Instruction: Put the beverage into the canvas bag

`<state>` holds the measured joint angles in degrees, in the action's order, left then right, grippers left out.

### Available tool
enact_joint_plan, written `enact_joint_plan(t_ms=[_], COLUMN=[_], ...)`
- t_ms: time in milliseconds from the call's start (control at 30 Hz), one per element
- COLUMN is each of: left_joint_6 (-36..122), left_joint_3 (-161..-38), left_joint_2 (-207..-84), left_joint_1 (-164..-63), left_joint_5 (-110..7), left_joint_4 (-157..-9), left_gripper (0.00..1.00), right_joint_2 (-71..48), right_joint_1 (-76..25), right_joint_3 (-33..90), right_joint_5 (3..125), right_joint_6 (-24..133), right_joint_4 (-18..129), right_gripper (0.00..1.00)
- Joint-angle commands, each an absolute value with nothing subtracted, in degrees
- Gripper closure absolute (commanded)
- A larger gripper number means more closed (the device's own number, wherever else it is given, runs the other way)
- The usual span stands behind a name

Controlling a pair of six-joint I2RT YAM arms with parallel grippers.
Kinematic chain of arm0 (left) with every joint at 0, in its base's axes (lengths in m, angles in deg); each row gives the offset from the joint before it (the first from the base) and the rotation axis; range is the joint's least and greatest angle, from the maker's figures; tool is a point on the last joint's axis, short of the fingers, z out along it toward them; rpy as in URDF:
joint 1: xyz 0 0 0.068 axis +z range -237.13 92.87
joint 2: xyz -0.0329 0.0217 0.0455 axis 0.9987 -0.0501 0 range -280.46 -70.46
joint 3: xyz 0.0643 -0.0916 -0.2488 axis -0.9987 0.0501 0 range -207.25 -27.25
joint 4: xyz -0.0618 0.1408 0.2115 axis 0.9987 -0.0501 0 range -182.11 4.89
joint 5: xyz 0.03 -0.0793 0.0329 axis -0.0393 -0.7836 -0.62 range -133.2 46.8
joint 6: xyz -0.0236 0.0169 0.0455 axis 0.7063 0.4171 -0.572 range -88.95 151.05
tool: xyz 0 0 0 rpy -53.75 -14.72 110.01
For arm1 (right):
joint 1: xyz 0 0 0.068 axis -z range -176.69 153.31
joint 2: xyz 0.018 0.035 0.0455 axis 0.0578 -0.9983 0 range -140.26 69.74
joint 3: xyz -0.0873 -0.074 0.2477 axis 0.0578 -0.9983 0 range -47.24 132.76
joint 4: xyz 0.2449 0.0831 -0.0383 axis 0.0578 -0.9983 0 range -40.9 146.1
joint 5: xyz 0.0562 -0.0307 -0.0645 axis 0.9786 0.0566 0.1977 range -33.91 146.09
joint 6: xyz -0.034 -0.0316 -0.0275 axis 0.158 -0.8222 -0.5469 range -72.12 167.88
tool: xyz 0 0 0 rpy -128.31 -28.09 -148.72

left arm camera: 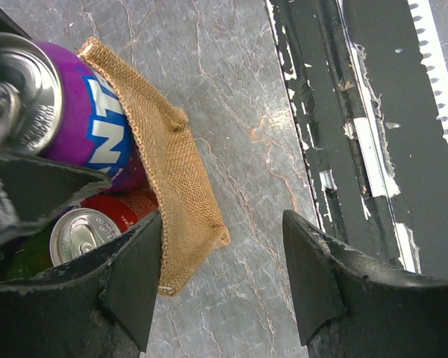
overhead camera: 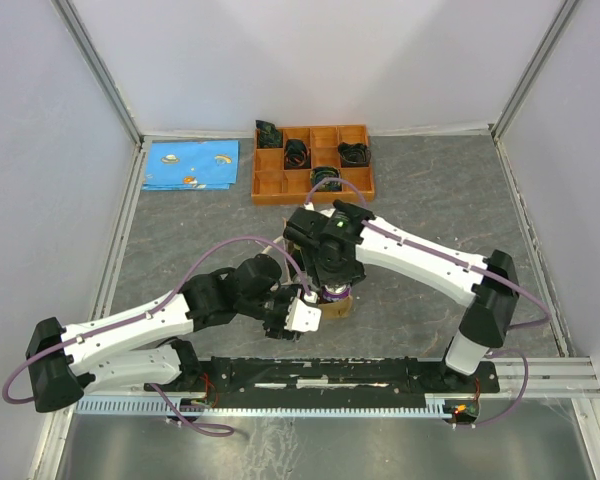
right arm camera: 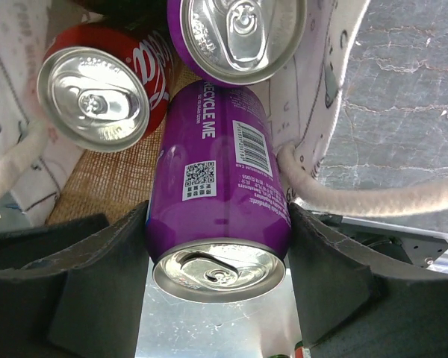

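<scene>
Right at the near edge, one black mounting rail [overhead camera: 310, 375] is seen, and two white-and-black arms [overhead camera: 420, 255] are stretched in from it to meet mid-table. The left gripper [left arm camera: 224, 224] is spread wide with nothing pinched. One corner of the tan burlap canvas bag [left arm camera: 183, 179] lies between its fingers, just beside the one on the bag's side. The right gripper [right arm camera: 218, 216] is clamped on a purple aluminium drink can [right arm camera: 216, 171], a finger pressed to each side, its lid towards the wrist and its far end down inside the bag's mouth. At least four cans are counted in all: that gripped one, a green one in the bag, a second purple can [right arm camera: 235, 37] and one red cola can [right arm camera: 97, 97], the last two set inside the bag with lids up. Two cream rope handles [right arm camera: 373, 200] are draped at the rim. Further back on the grey marbled table [overhead camera: 430, 190], one orange divided tray [overhead camera: 270, 185] holding small black items and one blue printed sheet [overhead camera: 190, 165] are laid side by side, well apart from the bag.
</scene>
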<state>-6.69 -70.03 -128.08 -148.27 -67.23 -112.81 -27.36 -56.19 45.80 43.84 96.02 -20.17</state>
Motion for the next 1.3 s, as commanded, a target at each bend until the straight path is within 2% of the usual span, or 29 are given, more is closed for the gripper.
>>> enact_joint_plan(t_ms=[0, 333, 367, 400, 433, 467, 567, 800, 1067, 1267], left_joint_6=[-8.11, -8.23, -8.3, -8.32, -8.48, -8.54, -8.59, -8.59, -8.68, -8.77], left_joint_3=[-69.85, -69.71, -69.66, -69.68, -69.78, -69.83, -69.96, -69.67, -69.7, -69.87], left_joint_2=[-126.58, -126.36, -126.48, -126.51, -126.82, -126.94, -127.21, -127.15, -127.4, -127.66], left_joint_1=[-148.91, -148.92, -148.97, -148.97, -148.92, -148.93, -148.94, -148.92, -148.93, -148.93], left_joint_5=[-69.02, -68.86, -68.86, -68.93, -68.95, -68.95, -68.95, -68.91, -69.03, -69.13], left_joint_4=[-114.96, -115.14, -115.13, -115.16, -115.09, -115.04, -115.01, -115.23, -115.25, -115.23], left_gripper=[0.31, 0.31, 0.31, 0.31, 0.31, 0.31, 0.31, 0.31, 0.31, 0.31], right_joint_2=[-28.82, -29.7, -29.53, -29.35, -29.1, -29.05, -28.64, -27.66, -26.53, -26.06], right_joint_1=[-56.11, -56.15, -56.14, -56.16, -56.19, -56.19, -56.18, -56.19, -56.19, -56.15], right_joint_3=[45.53, 44.23, 43.99, 43.76, 43.33, 43.16, 42.94, 42.88, 43.66, 43.8], right_joint_5=[43.35, 43.94, 44.04, 44.28, 45.13, 45.45, 46.11, 46.77, 46.79, 46.69], right_joint_6=[94.62, 94.52, 94.49, 94.46, 94.07, 93.92, 93.64, 93.81, 93.81, 93.56], right_joint_4=[-22.57, -20.41, -20.3, -20.19, -19.83, -19.65, -19.23, -18.19, -17.77, -17.57], right_gripper=[1.0, 1.0, 0.98, 0.91, 0.73, 0.65, 0.5, 0.42, 0.25, 0.17])
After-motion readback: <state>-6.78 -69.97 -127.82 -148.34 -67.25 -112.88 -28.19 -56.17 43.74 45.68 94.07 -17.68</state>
